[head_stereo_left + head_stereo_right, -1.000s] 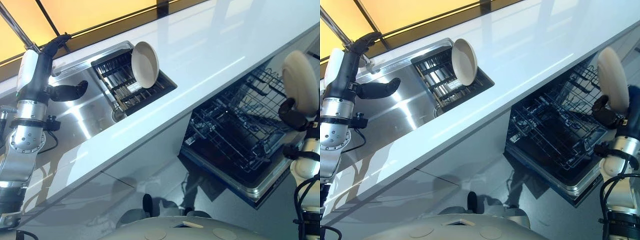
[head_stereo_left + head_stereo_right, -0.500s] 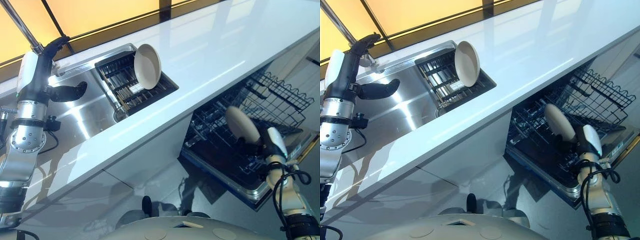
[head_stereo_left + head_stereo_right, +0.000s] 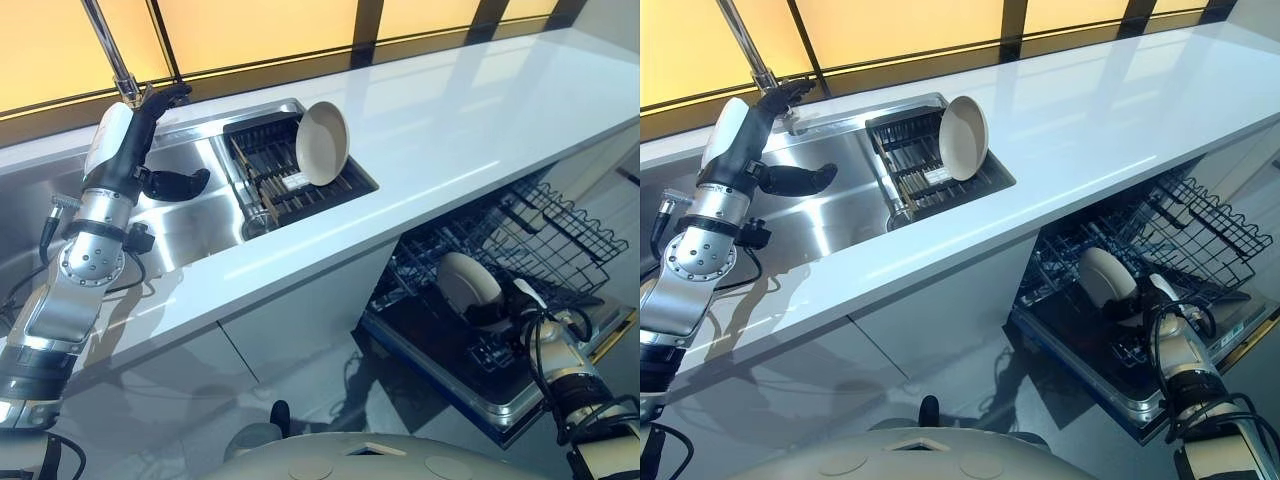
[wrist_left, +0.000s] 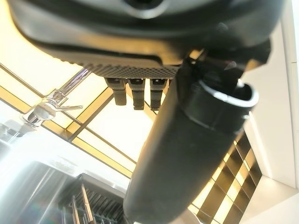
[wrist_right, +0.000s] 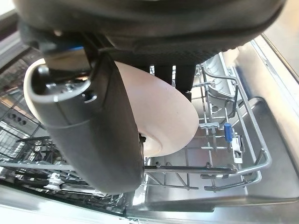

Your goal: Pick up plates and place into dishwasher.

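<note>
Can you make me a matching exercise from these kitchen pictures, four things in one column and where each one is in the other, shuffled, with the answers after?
Things:
1. plate in the right robot hand
2. second plate
3. left robot hand
4. dishwasher rack

Places:
A. raised above the sink basin, near the tap
B. pulled out below the white counter
C. down among the wires of the open dishwasher
D. standing on edge in the drying rack in the sink

Pairs: 1-C, 2-D, 3-A, 4-B
</note>
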`<state>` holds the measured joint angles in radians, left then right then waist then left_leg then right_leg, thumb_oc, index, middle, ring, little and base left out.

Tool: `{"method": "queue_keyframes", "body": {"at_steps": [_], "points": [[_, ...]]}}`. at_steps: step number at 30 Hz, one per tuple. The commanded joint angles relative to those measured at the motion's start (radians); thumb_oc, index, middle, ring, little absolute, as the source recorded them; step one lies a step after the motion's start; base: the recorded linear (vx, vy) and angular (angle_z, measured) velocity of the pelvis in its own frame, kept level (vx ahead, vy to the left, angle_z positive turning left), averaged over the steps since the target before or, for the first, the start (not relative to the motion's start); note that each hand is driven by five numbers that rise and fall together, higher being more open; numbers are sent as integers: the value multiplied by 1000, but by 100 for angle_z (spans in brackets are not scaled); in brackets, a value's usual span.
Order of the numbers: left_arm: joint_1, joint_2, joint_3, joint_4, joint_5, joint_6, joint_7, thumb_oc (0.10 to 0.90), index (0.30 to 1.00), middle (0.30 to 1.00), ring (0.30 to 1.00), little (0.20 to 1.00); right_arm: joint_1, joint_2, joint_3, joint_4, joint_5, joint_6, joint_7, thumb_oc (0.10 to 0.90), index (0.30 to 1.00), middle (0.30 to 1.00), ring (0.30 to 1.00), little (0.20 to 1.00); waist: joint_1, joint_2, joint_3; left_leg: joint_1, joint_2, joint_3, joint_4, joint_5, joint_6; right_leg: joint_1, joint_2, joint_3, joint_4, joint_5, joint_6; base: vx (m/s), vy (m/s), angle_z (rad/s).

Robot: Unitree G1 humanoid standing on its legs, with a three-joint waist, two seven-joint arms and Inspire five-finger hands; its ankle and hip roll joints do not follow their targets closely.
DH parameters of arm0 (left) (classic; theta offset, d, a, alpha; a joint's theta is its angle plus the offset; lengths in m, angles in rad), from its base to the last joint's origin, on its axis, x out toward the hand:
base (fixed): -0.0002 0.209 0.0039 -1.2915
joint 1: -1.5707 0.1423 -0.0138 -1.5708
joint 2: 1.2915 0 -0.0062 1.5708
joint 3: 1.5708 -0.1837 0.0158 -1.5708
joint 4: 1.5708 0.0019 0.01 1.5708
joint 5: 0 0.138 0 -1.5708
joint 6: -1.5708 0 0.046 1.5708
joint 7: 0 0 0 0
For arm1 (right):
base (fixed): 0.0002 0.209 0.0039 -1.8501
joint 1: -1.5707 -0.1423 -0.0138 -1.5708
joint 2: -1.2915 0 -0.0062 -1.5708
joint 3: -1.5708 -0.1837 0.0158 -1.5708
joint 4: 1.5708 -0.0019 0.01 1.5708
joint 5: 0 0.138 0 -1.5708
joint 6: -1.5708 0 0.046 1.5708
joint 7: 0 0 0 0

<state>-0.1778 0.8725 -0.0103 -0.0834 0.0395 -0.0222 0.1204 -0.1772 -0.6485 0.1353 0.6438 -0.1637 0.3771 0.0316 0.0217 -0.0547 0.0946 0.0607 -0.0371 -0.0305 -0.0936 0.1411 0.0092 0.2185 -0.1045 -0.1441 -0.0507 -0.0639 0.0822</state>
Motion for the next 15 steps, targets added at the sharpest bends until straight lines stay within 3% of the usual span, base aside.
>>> {"method": "queue_keyframes", "body": {"at_steps": [1,6,15], "points": [[-173,27,10,-17,-8,-47,17,800,900,900,900,900,-115,-69,51,105,-32,50,-63,800,900,900,900,900,56,28,-32,82,-46,15,6,-163,21,-120,-8,-22,69,81,51,15,-1,5],[-174,18,8,-17,-1,-47,5,800,900,900,900,900,-122,-58,53,41,-21,68,-66,800,900,900,900,900,56,27,-30,76,-47,10,6,-152,20,-127,-9,-20,69,91,49,-12,4,5],[-117,-5,42,-19,27,-69,17,800,900,900,900,900,-48,-62,-51,-261,-25,10,-116,800,900,900,900,900,28,27,-24,81,-45,25,6,-152,20,-127,-7,-7,66,94,52,-7,3,1]]}}
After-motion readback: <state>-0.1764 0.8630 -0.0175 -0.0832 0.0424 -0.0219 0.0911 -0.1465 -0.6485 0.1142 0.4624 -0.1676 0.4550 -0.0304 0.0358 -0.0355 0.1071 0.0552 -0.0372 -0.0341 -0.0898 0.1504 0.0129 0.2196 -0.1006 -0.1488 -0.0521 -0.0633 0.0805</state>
